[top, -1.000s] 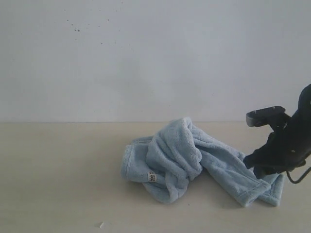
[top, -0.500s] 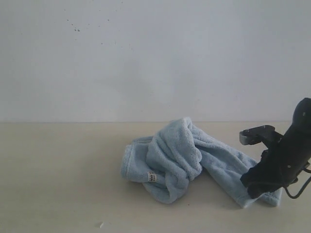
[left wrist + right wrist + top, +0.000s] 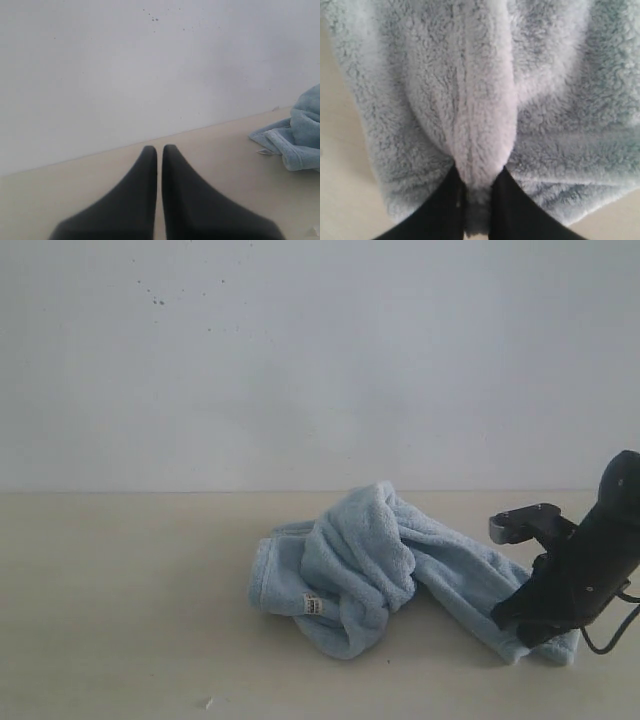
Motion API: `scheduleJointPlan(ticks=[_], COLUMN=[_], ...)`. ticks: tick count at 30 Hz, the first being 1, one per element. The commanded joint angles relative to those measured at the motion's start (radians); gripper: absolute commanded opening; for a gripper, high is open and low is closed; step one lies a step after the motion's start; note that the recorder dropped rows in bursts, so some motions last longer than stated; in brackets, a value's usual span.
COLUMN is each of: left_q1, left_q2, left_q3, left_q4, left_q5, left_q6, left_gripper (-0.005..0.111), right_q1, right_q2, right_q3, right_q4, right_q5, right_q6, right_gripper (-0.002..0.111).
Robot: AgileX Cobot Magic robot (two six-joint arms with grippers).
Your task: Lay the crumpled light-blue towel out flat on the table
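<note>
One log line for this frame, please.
phase: grasp | right end effector: shut on towel edge | left end effector: shut, off towel | towel: crumpled on table

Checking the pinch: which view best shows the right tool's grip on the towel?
The right wrist view: the right tool pinches a fold of the towel, seen close up. The exterior view shows the whole crumpled towel, but the arm hides the pinch. The left wrist view catches only a towel edge.

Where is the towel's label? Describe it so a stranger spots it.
Find the beige table below the white wall; a crumpled light-blue towel lies on it. Low on the towel's left fold in the exterior view sits the label: a small white printed square, the cloth's only non-blue spot.
</note>
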State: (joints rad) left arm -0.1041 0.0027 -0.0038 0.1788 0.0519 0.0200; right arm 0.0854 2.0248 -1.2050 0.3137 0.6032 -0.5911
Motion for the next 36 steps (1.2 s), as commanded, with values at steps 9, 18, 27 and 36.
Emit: scheduleJointPlan(ticks=[9, 18, 27, 36], left_q1=[0.001, 0.001, 0.001, 0.001], left_q2=[-0.003, -0.003, -0.003, -0.003], left_q3=[0.004, 0.004, 0.004, 0.004], left_q4=[-0.008, -0.008, -0.008, -0.008], left_q5=[0.001, 0.001, 0.001, 0.001], left_q6=[0.005, 0.005, 0.005, 0.005], left_gripper=[0.004, 0.004, 0.004, 0.004], right_q1=[-0.005, -0.005, -0.005, -0.005], right_q2=[-0.177, -0.342, -0.367, -0.348], right_q3=[-0.006, -0.006, -0.004, 0.005], right_q4=[-0.009, -0.119, 0.081, 0.076], right_q5=[0.07, 0.366, 0.618, 0.618], right_q6=[0.012, 0.077, -0.055, -0.036], right_gripper=[0.001, 0.001, 0.001, 0.012])
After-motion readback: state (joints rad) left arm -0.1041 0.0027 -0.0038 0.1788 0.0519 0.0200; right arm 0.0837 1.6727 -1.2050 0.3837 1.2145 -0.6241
